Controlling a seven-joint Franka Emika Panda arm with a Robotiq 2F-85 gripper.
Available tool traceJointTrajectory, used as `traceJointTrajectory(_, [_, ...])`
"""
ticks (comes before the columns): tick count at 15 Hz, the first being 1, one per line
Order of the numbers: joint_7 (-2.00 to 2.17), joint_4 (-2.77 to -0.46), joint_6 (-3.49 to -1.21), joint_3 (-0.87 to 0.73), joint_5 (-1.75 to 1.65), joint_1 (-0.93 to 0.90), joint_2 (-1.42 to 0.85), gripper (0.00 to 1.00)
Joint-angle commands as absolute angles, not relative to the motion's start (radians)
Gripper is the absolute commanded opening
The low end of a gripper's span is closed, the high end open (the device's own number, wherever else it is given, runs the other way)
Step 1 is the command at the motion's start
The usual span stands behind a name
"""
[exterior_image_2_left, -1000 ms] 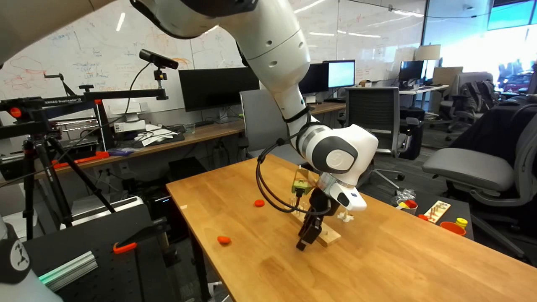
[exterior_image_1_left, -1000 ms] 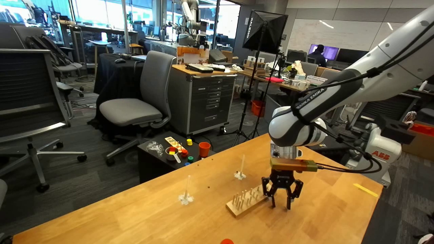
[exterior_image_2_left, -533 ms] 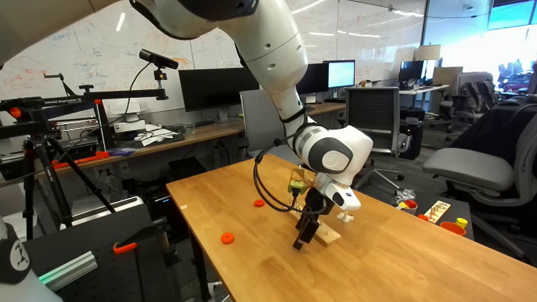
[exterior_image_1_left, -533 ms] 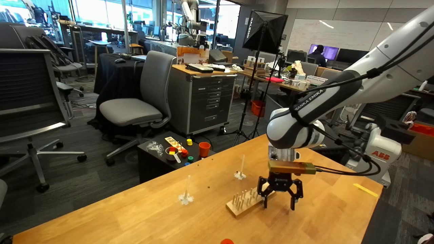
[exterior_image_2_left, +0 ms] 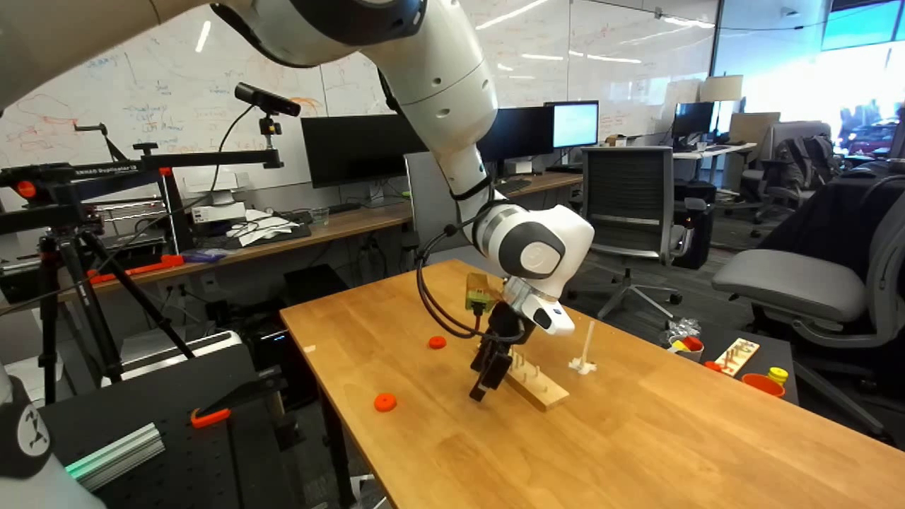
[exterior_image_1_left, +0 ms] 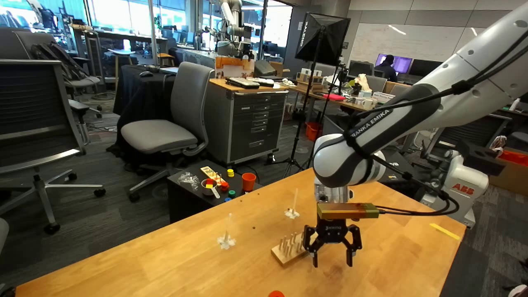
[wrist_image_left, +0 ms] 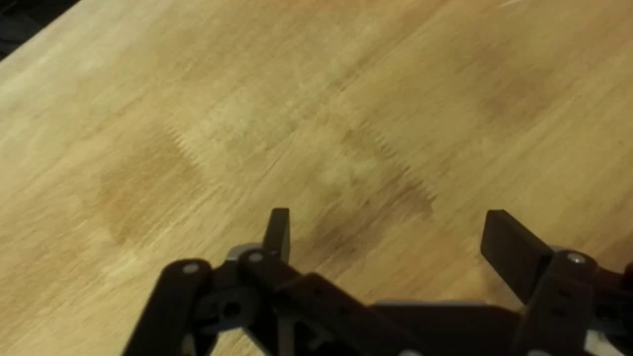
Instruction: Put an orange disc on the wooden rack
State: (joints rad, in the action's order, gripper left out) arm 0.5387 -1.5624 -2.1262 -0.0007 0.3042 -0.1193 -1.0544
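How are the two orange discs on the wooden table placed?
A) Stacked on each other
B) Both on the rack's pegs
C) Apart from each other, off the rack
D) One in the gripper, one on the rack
C: in an exterior view one orange disc and the other disc lie separately on the table, beside the wooden rack.

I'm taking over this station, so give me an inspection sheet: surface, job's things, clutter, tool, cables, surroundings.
Surface: wooden table with darker patches in its grain.
Job's things: one orange disc and another orange disc lie off the wooden rack; no disc on its visible part.
Clutter: two sticks stand on the table; yellow strip near an edge.
Tool: open, above the table, nothing held.
Cables: black cables hang in a loop; no snag seen.
Surroundings: office chair, drawer cabinet, small black table with orange cup, person in background.
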Motion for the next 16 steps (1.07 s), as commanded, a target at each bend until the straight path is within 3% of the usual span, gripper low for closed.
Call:
traceJointTrajectory(1, [0.554, -1.522, -2.037, -0.013, 0.233, -0.186, -1.069, 1.00])
traceJointTrajectory(9, [0.501, -1.523, -1.907, -0.012, 0.030, -0.326, -1.072, 1.00])
traceJointTrajectory(16, [0.349, -1.681, -2.050, 0.072, -0.054, -0.393, -0.980, 1.00])
